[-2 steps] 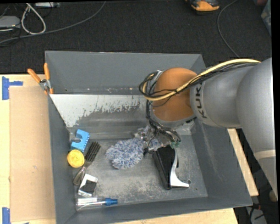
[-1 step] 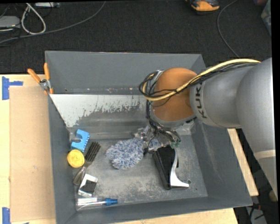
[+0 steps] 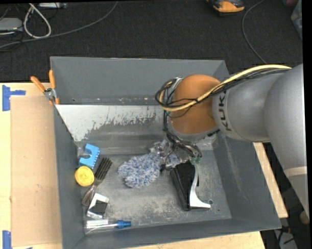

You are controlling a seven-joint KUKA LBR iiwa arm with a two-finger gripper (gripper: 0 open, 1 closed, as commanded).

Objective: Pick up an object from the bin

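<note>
Fuzzy blue-and-white cloth (image 3: 140,171) lay crumpled at the middle of the grey metal bin (image 3: 119,92). The gripper (image 3: 173,155) hung at its upper-right end, grip impossible to tell. A glossy black wedge (image 3: 184,184) lay just right.

Single camera above bin (image 3: 68,165), tilted slightly sideways; arm (image 3: 262,107) enters from right.

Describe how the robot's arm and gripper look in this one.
The arm is a thick, rounded silver-grey tube with black lettering, of which "KU" is readable. At its wrist sits a smooth orange dome-shaped cover. Yellow and black cables run along the arm and loop beside the cover. Under it the gripper is a small dark metal assembly; its details are too cluttered to make out.
</note>
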